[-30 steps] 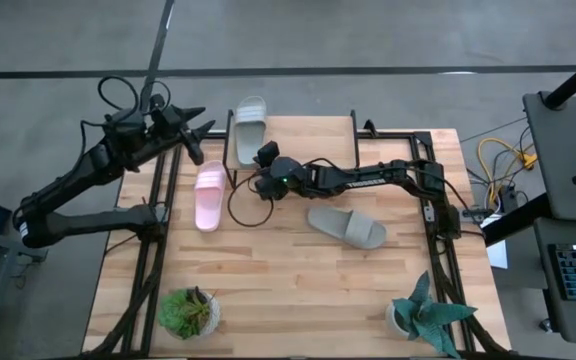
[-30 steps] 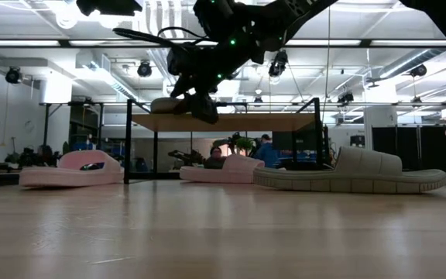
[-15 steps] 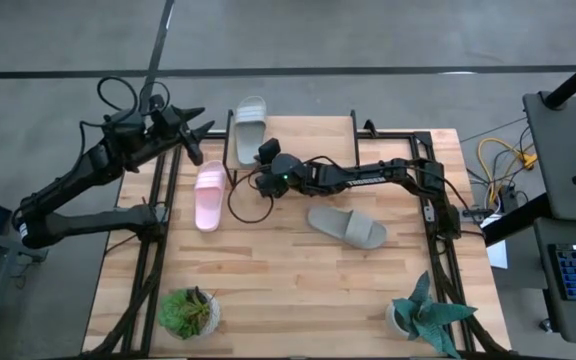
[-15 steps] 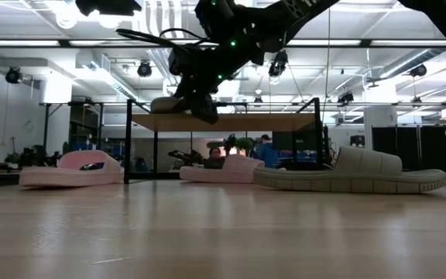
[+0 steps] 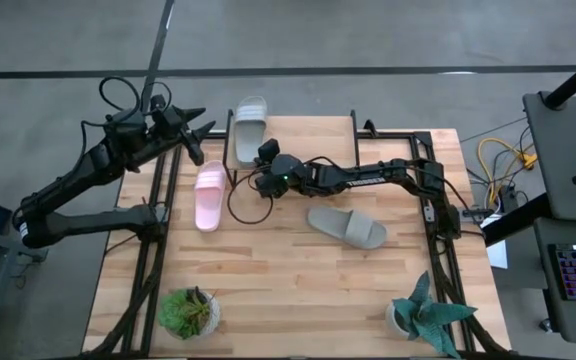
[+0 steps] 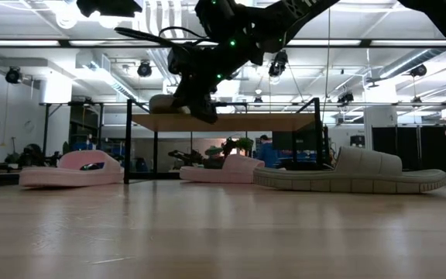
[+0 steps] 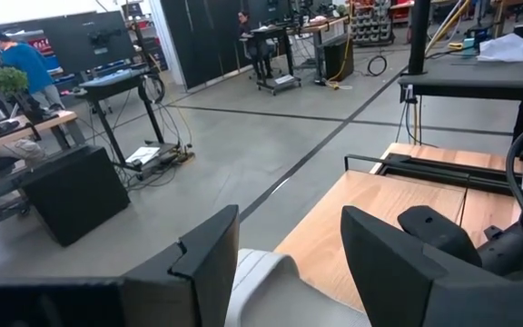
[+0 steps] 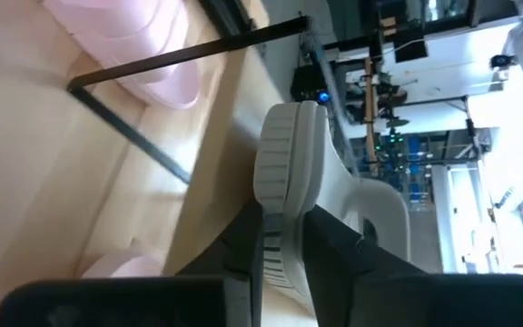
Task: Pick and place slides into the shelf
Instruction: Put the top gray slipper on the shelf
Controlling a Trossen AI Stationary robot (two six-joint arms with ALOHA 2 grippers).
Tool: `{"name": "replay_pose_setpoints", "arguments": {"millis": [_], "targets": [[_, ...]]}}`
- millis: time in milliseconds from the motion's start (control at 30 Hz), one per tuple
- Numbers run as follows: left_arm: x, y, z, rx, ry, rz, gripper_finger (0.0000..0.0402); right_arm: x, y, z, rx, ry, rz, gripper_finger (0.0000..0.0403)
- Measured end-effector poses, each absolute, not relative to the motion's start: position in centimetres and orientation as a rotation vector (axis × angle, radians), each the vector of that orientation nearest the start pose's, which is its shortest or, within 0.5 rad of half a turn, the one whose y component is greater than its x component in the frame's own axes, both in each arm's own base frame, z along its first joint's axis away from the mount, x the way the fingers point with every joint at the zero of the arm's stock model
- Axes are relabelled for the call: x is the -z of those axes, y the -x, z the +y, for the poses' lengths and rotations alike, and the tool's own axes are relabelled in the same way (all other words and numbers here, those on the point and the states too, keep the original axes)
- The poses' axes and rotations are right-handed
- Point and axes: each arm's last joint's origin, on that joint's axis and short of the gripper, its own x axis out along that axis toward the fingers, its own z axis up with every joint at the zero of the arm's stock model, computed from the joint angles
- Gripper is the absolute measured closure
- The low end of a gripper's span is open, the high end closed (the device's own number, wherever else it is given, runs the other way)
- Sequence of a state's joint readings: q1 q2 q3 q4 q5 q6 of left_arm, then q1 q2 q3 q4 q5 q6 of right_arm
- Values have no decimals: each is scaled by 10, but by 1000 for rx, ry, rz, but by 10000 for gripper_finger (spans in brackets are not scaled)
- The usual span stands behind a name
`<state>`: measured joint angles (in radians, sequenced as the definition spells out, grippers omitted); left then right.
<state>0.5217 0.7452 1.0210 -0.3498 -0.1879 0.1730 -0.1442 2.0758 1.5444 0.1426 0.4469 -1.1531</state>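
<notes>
A pale grey slide (image 5: 250, 128) lies on the wooden top of the shelf (image 5: 308, 135) at the table's far side, its far end reaching past the shelf's far edge. My right gripper (image 5: 264, 155) is shut on this slide's near end. One pink slide (image 5: 208, 195) rests sole-down on the table left of the shelf. A second pink slide (image 6: 223, 169) sits under the shelf. Another grey slide (image 5: 346, 226) lies on the table's middle. My left gripper (image 5: 200, 140) hovers open, high at the shelf's left. My right gripper pinches the grey slide's sole at its near end (image 8: 275, 227), one finger (image 8: 239, 250) on the underside and the other on the footbed side. The fingers come slanting from the table's right and a little downward. The rest of the slide lies on the shelf top (image 8: 212, 191).
Two potted plants stand at the near corners, one green (image 5: 188, 312) and one spiky (image 5: 423, 315). A black cable loops in the air beside my right gripper. Bare wood lies between the plants.
My right gripper has stayed in place at the grey slide's near end and its fingers have drawn together on it. The slide remains on the shelf top.
</notes>
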Motion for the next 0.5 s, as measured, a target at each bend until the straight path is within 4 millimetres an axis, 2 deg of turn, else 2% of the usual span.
{"name": "replay_pose_setpoints", "arguments": {"millis": [300,500], "targets": [[-400,-120,75,-701,-153,137,222,-231,-471,-75,317,1190,664,354],[-400,-120,75,-701,-153,137,222,-236,-474,-60,319,1212,657,354]]}}
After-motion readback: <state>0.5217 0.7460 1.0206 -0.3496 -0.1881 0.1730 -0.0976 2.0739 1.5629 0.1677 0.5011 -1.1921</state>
